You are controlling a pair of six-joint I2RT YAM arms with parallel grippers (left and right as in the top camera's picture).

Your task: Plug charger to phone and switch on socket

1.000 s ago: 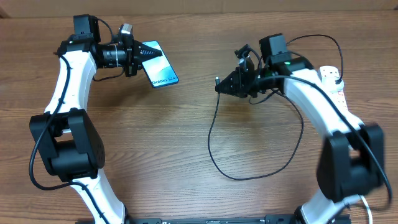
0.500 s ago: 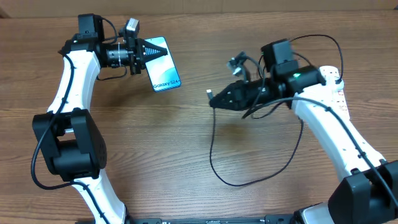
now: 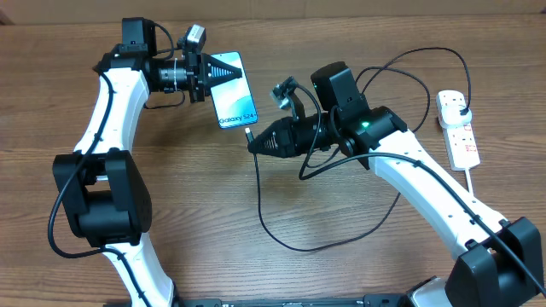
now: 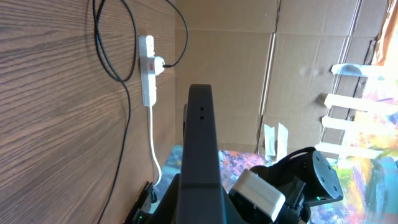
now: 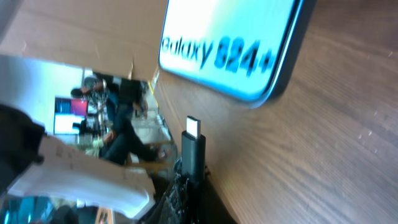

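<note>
1. The phone [image 3: 235,102] is at the far side of the table [image 3: 188,213]. Its screen faces up and glows light blue, with "Galaxy S24+" printed near its lower end (the right wrist view reads it plainly).
2. The left gripper [image 3: 223,72] is clamped on the phone's upper end, its dark fingers overlapping the screen there. From the left wrist the phone [image 4: 199,143] shows edge-on as a black bar. The phone's lower end is held up off the wood.
3. The right gripper [image 3: 256,145] sits just beside the phone's lower end, a little to the right of it. It is pinched tight on the charger [image 3: 260,196] right behind its connector.
4. The connector tip [image 5: 193,126] points toward the phone's bottom edge [image 5: 230,43]. It is near that edge but apart from it (a strip of bare wood shows between them).
5. From the connector the black cable drops away from the phone in a wide loop over the table. It then climbs to the right, well apart from the phone, to the white plug [image 3: 461,104].
6. That plug is seated in the socket [image 3: 458,128], which lies far to the right of the phone. The left wrist view shows the socket [image 4: 148,78] and its reddish markings, but not whether the switch is on.
7. A thick white cord [image 3: 474,183] trails from the socket's near end, on the side away from the phone.
</note>
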